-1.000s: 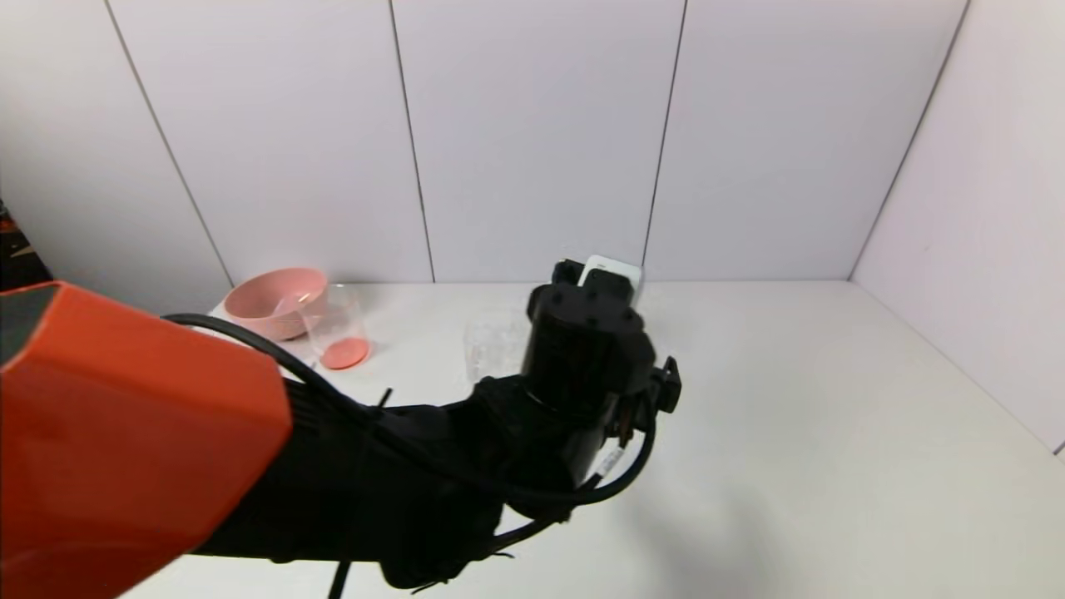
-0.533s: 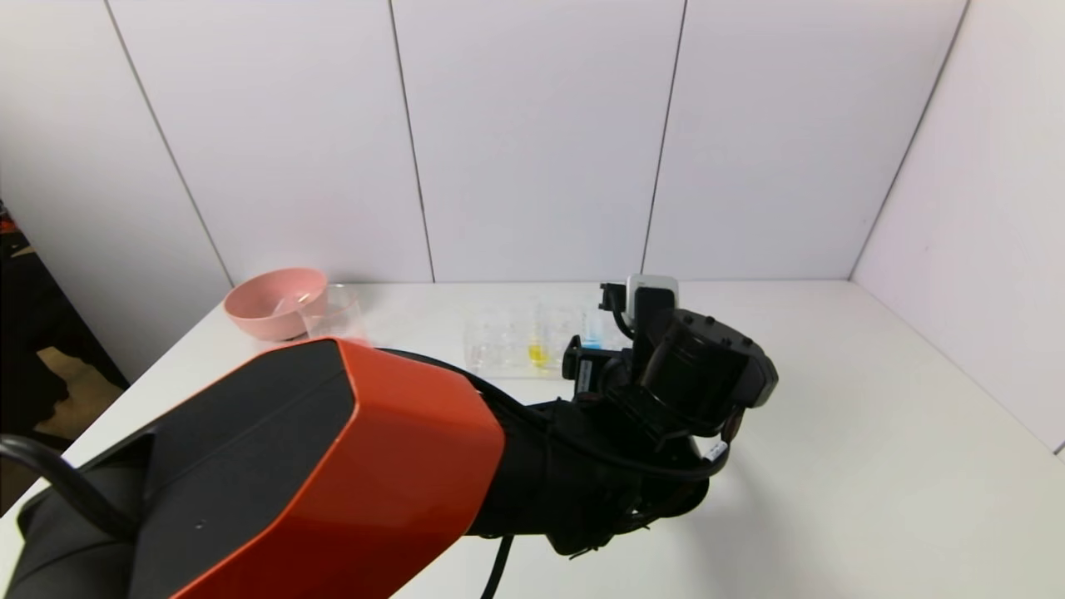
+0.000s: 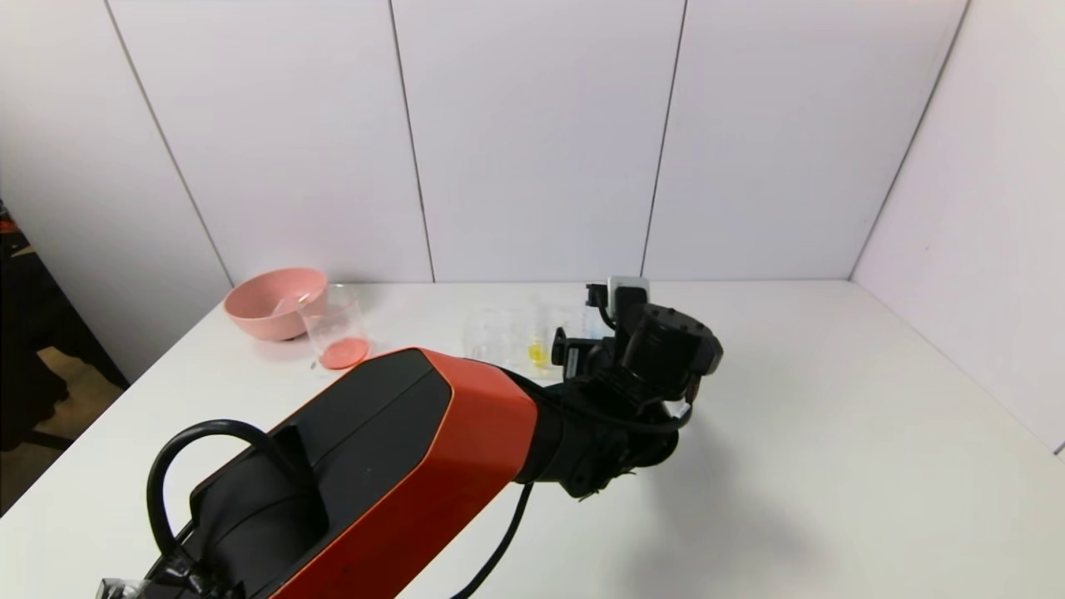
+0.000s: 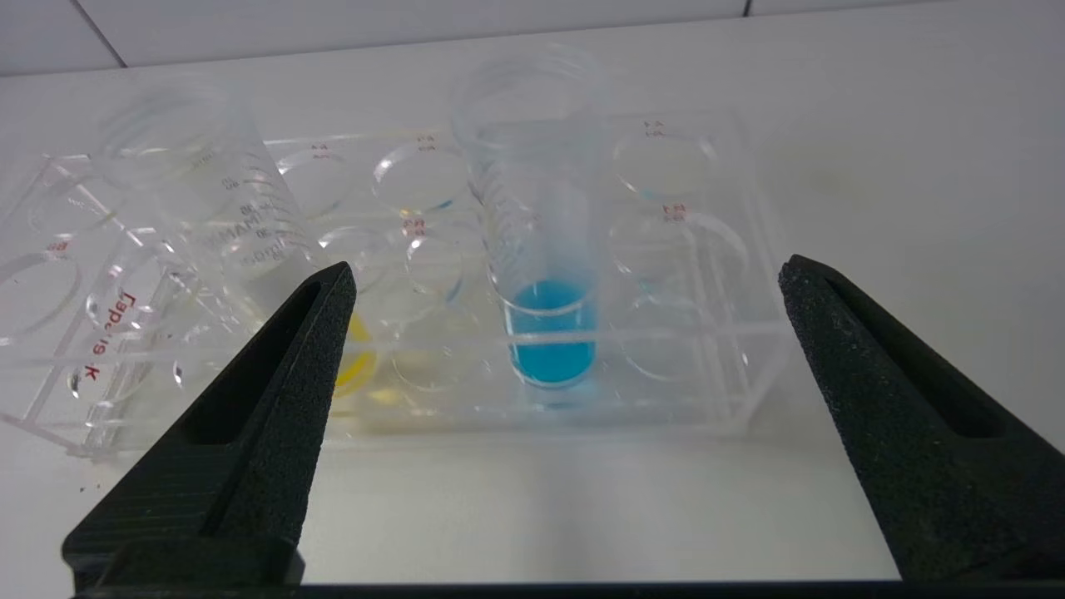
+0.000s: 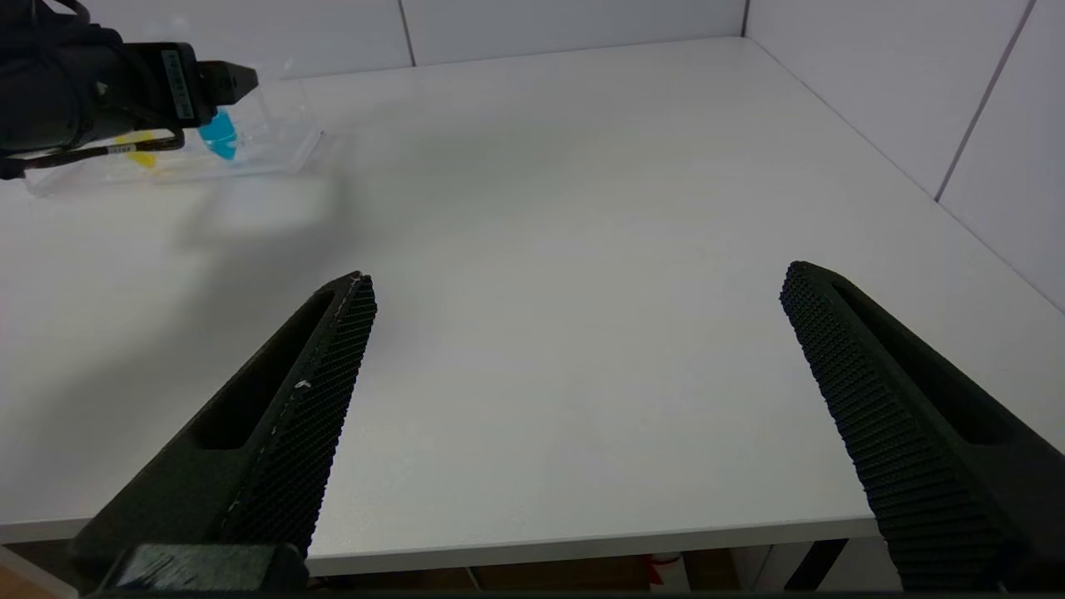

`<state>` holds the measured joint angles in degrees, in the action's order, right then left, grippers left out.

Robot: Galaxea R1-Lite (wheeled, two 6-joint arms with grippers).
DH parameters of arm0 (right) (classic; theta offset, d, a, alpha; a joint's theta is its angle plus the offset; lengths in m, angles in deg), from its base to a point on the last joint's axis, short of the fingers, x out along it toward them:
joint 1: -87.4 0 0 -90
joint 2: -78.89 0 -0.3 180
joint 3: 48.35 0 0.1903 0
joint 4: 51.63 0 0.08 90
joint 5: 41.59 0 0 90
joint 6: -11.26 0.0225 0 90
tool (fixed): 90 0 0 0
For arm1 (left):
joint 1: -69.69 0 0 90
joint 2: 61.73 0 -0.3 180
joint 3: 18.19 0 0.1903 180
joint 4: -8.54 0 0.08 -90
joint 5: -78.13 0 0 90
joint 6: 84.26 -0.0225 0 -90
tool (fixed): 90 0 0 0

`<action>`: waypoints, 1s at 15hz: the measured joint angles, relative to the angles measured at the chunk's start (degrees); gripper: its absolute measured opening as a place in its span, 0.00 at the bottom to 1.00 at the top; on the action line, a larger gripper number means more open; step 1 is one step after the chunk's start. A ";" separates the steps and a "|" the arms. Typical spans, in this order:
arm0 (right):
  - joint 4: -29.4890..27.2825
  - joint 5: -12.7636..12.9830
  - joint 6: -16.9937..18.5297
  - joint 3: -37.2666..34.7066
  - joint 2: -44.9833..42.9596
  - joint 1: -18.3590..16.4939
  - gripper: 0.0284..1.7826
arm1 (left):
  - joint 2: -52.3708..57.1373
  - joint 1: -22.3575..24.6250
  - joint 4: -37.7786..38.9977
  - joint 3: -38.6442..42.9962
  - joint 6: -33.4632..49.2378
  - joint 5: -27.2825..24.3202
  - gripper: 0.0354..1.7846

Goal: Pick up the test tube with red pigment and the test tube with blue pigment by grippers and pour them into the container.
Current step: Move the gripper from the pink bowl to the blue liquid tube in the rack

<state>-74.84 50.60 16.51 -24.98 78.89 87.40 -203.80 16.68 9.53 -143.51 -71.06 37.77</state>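
Left gripper: spread wide and holding nothing, low over the table, facing the clear rack from the near side; the blue tube stands between its two fingers but farther off, untouched.
Left arm: orange and black, stretched across the middle of the table in the head view, its wrist hiding part of the rack.
Blue tube: upright in a hole of the rack, bright blue liquid filling its lower end, mouth open at the top.
Yellow tube: in the same rack, a few holes away from the blue one, leaning a little; yellow liquid shows at its base just behind one gripper finger.
Rack: clear plastic with rows of round holes and small red labels, standing near the back of the table.
Beaker: clear glass, upright, well to the left of the rack, with a thin layer of orange-red liquid in its bottom.
Pink bowl: just behind and beside the beaker, at the table's far left.
Red tube: cannot be made out in any view.
Right gripper: fingers wide apart and empty, hanging above the near right edge of the table, well apart from the rack.
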 joint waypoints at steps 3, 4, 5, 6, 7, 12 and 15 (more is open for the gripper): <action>0.00 0.00 -0.02 0.00 0.00 0.00 1.00 | -2.65 1.71 0.02 -4.28 -0.34 -0.22 0.99; 0.00 0.00 0.00 0.00 0.00 0.00 1.00 | -3.33 1.99 0.02 -5.40 -0.34 -0.22 0.99; 0.00 0.00 -0.02 0.00 0.00 0.00 1.00 | -3.88 2.13 0.02 -6.21 -0.37 -0.26 0.99; 0.00 0.00 -0.02 0.00 0.00 0.00 1.00 | -4.21 2.21 0.04 -6.62 -0.39 -0.22 0.99; 0.00 -0.02 0.00 0.00 0.00 0.00 1.00 | -4.40 2.24 0.06 -6.84 -0.41 -0.24 0.99; 0.00 0.00 -0.02 0.00 0.00 0.00 1.00 | -4.75 2.65 0.02 -7.28 -0.34 -0.30 0.88; 0.00 0.00 -0.02 0.00 0.00 0.00 1.00 | -4.75 2.60 -0.02 -7.28 -0.30 -0.28 0.64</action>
<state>-74.84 50.60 16.49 -24.98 78.89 87.40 -208.55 19.28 9.51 -150.79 -71.37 37.49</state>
